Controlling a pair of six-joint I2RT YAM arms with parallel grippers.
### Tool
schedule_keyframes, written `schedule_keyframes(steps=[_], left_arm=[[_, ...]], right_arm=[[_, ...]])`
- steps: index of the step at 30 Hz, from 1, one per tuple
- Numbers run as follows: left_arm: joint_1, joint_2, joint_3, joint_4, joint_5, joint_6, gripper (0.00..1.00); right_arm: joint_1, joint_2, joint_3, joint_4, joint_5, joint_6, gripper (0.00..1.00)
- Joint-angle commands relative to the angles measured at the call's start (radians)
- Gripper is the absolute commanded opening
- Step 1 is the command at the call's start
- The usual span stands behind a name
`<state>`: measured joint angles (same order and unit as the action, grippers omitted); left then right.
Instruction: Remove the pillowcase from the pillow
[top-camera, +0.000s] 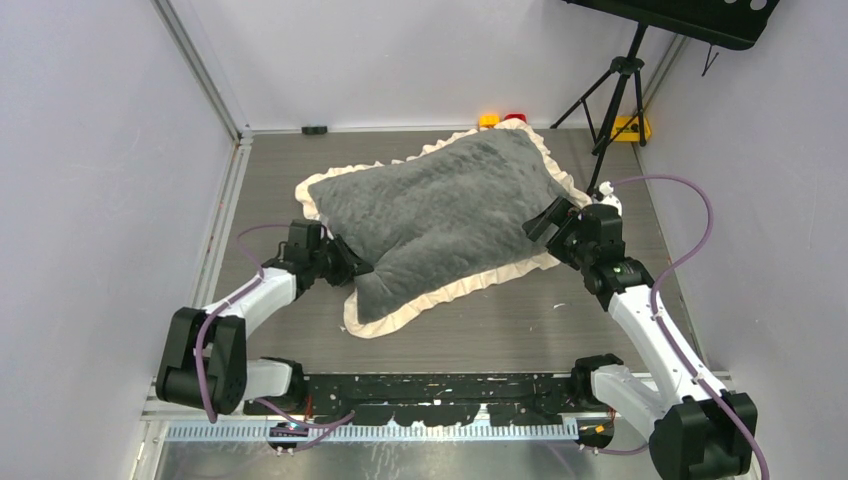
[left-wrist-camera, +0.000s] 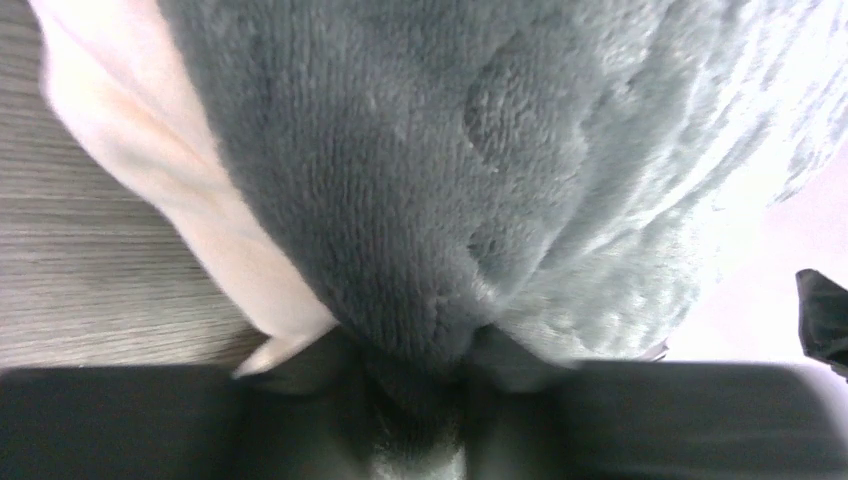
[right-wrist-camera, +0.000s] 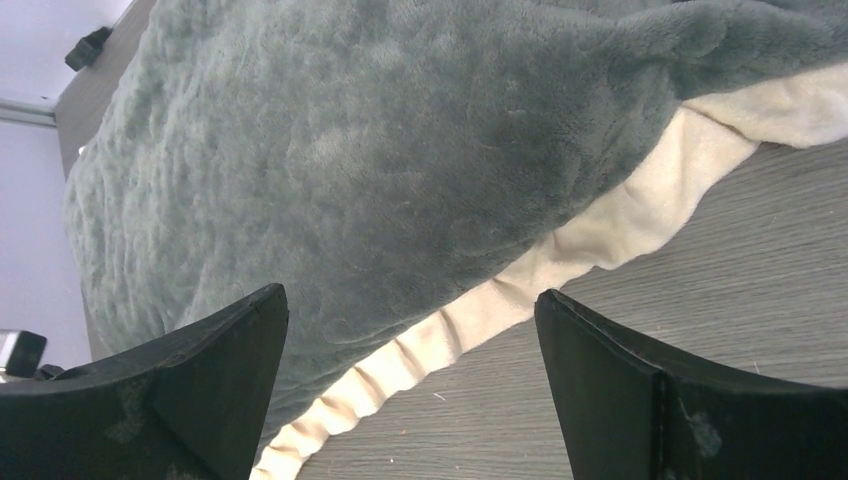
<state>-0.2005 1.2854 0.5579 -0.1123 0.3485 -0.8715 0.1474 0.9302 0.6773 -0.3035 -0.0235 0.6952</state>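
Observation:
The pillowcase (top-camera: 440, 215) lies across the middle of the table, fuzzy dark grey face up, with a cream frill (top-camera: 455, 288) round its edge. It bulges as if stuffed; the pale-yellow pillow is hidden. My left gripper (top-camera: 352, 266) is shut on a fold of the grey fabric (left-wrist-camera: 400, 200) at the cover's near-left edge. My right gripper (top-camera: 550, 222) is open at the cover's right edge, its jaws wide apart. In the right wrist view its fingers (right-wrist-camera: 610, 390) straddle the frill (right-wrist-camera: 440, 340) and touch nothing.
A tripod (top-camera: 612, 95) stands at the back right by a yellow object (top-camera: 630, 127). Small orange and red objects (top-camera: 500, 119) sit at the far edge. Walls close in left and right. A black rail (top-camera: 430, 392) runs along the near edge.

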Motion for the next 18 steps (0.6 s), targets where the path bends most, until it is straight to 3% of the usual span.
schedule_keyframes(steps=[1, 6, 9, 11, 13, 16, 18], left_arm=[[0.080, 0.001, 0.059, 0.008, -0.033, 0.047, 0.03], [0.311, -0.049, 0.148, -0.167, -0.076, 0.045, 0.00], [0.364, -0.094, 0.218, -0.226, -0.183, 0.030, 0.00], [0.374, -0.124, 0.272, -0.280, -0.287, 0.041, 0.05], [0.374, -0.141, 0.322, -0.309, -0.338, 0.072, 0.25], [0.375, -0.150, 0.370, -0.335, -0.367, 0.107, 0.95], [0.374, -0.143, 0.403, -0.406, -0.328, 0.133, 1.00]], right_arm=[[-0.001, 0.001, 0.029, 0.041, -0.016, -0.004, 0.98], [-0.001, -0.012, 0.012, 0.031, 0.004, -0.008, 0.98], [-0.002, -0.006, 0.011, 0.021, 0.016, 0.009, 0.97], [-0.002, -0.006, 0.025, -0.002, 0.020, 0.011, 0.97], [-0.002, -0.008, 0.037, -0.024, 0.055, 0.003, 0.97], [-0.002, -0.010, 0.044, -0.042, 0.080, -0.018, 0.97], [-0.002, -0.005, 0.042, -0.042, 0.079, -0.018, 0.97]])
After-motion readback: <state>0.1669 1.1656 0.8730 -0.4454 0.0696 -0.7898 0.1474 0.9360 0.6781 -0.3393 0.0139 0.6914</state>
